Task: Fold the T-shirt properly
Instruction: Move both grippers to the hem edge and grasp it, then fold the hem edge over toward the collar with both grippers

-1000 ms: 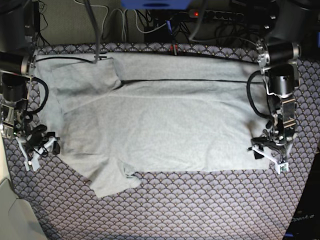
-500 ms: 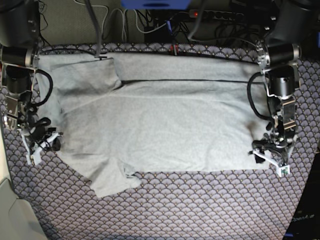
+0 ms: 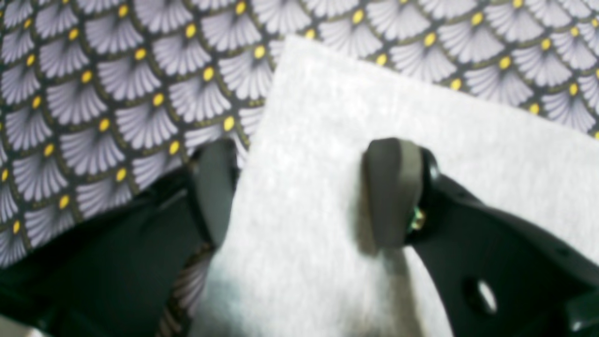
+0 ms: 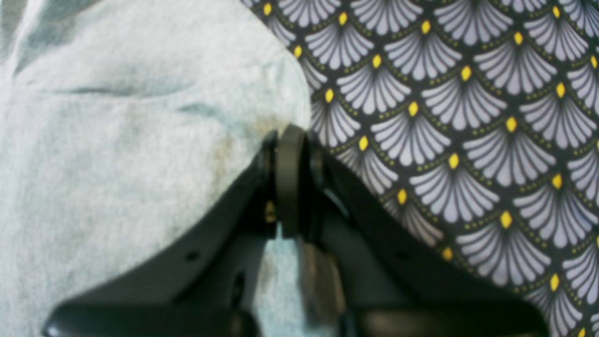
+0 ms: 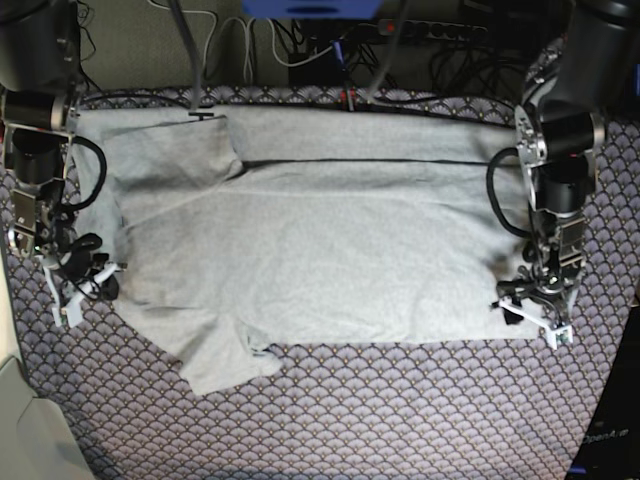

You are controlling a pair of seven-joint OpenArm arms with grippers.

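Purple-grey fan-scale patterned cloth (image 5: 400, 410) covers the whole work surface, with cables and a power strip (image 5: 430, 30) along the far edge. Spread flat across it lies the T-shirt (image 5: 320, 250), plain grey side up (no lettering shows). The left gripper (image 3: 299, 187) stands spread wide astride a corner of the shirt, one finger on the fabric and the other just off its edge over the cloth. The right gripper (image 4: 290, 178) is pressed together, pinching the shirt's edge by the sleeve side.

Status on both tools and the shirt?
Right tool shut on light grey cotton T-shirt edge. Left tool open, straddling its corner. Nothing in the way.
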